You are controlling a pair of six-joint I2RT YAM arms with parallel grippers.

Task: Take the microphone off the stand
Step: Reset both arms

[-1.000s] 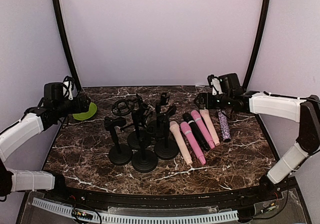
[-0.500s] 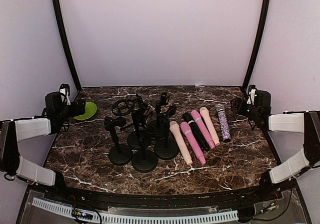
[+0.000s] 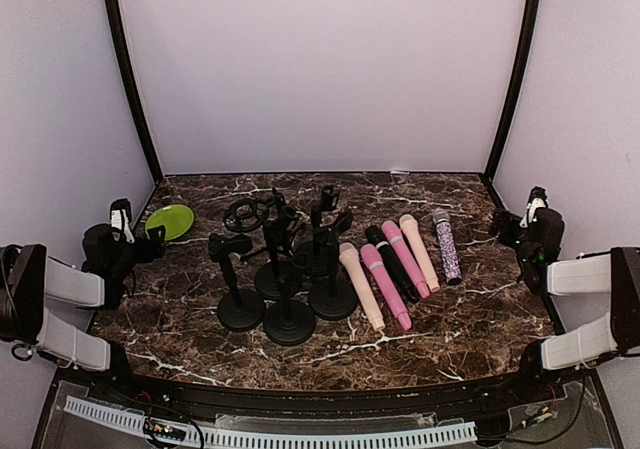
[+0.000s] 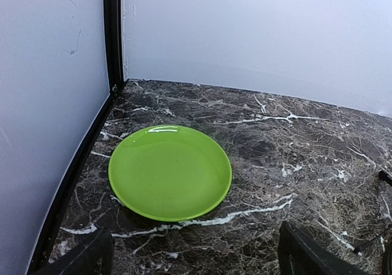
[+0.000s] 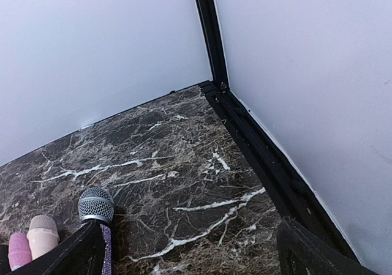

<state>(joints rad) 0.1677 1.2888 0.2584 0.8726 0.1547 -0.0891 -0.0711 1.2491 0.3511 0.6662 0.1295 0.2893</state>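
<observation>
Six pastel, black and glittery handheld microphones (image 3: 395,264) lie in a row on the dark marble bench (image 3: 470,319), right of the black round-based stands (image 3: 289,321). The left tool (image 4: 196,256) and right tool (image 5: 190,250) gape empty at the sides, apparently parked clear.

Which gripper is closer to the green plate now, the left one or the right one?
Left. The left gripper is close beside the green plate; the right gripper is across the table, past the microphones.
</observation>
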